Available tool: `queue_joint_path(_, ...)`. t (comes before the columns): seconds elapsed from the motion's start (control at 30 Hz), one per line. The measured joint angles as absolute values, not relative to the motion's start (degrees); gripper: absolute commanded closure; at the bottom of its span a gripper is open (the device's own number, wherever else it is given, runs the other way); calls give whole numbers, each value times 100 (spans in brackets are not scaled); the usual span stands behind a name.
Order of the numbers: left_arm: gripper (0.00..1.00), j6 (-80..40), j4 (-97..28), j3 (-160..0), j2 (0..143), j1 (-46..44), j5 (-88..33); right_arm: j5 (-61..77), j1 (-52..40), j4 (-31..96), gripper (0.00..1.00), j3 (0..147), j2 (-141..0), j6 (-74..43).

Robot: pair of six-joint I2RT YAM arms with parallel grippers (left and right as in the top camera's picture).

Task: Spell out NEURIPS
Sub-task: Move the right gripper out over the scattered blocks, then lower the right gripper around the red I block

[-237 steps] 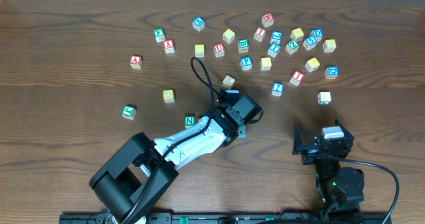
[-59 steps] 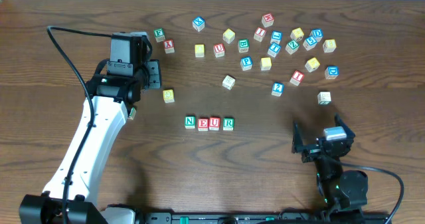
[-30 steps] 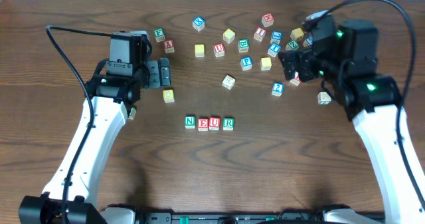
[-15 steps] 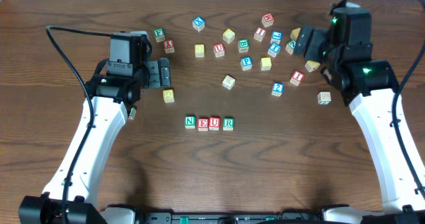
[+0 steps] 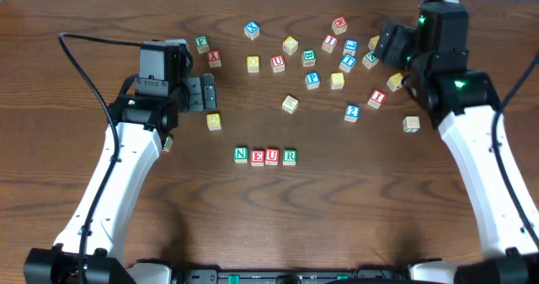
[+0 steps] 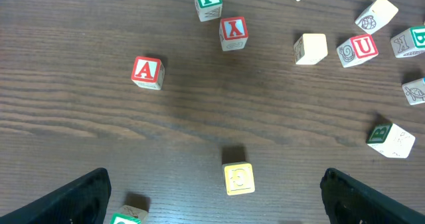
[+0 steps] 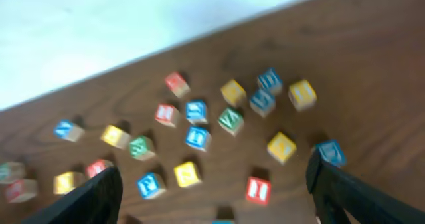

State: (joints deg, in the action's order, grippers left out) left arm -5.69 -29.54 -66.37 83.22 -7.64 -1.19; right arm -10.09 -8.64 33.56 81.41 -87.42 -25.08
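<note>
Four blocks stand in a row reading N (image 5: 241, 155), E (image 5: 257, 157), U (image 5: 272, 157), R (image 5: 289, 156) at the table's middle. A red I block (image 5: 378, 98) (image 7: 257, 190) and a blue P block (image 5: 312, 79) lie loose in the back cluster. My left gripper (image 5: 208, 93) (image 6: 226, 207) hangs open above a yellow block (image 5: 214, 120) (image 6: 238, 179), holding nothing. High over the right of the cluster, my right gripper (image 5: 389, 46) (image 7: 216, 204) is open and empty; its view is blurred.
Many loose letter blocks (image 5: 349, 52) spread across the back of the table. A red A block (image 6: 147, 72), a green F block (image 5: 201, 42) and a red block (image 5: 214, 58) lie by the left arm. The table's back edge (image 7: 199, 31) meets a white wall.
The right arm has risen and moved well back over the block cluster, tilting its camera. The left arm has risen and moved away from the N E U R row.
</note>
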Motion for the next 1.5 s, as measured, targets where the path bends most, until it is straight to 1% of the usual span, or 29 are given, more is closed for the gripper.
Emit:
queue_joint_path(0.13, 1, -569, -2956, -6637, 8322, -764, -119, -1345, -928, 3548, 15, 8141, -9282, -2899)
queue_joint_path(0.37, 1, -569, -2954, -6637, 8322, -764, -119, -2056, -1389, 3769, 16, 8141, -10132, -3627)
queue_joint_path(0.53, 1, -569, -2956, -6637, 8322, -764, -117, -2506, -1509, 3872, 15, 8141, -10184, -4211)
queue_joint_path(0.63, 1, -569, -2954, -6637, 8322, -764, -119, -2777, -1516, 3990, 12, 8141, -10184, -4556)
queue_joint_path(0.73, 1, -569, -2954, -6637, 8322, -764, -119, -2936, -1516, 4014, 9, 8141, -10184, -4757)
queue_joint_path(0.83, 1, -569, -2954, -6637, 8322, -764, -119, -2943, -1516, 4101, 8, 8141, -10184, -4849)
queue_joint_path(1.1, 1, -569, -2954, -6637, 8318, -764, -117, -2681, -1516, 4230, 14, 8141, -10243, -4950)
queue_joint_path(1.37, 0, -569, -2954, -6637, 8318, -764, -117, -2495, -1516, 4609, 19, 8145, -10803, -5068)
queue_joint_path(1.5, 1, -569, -2954, -6637, 8315, -764, -117, -2235, -1494, 4947, 25, 8162, -10827, -5092)
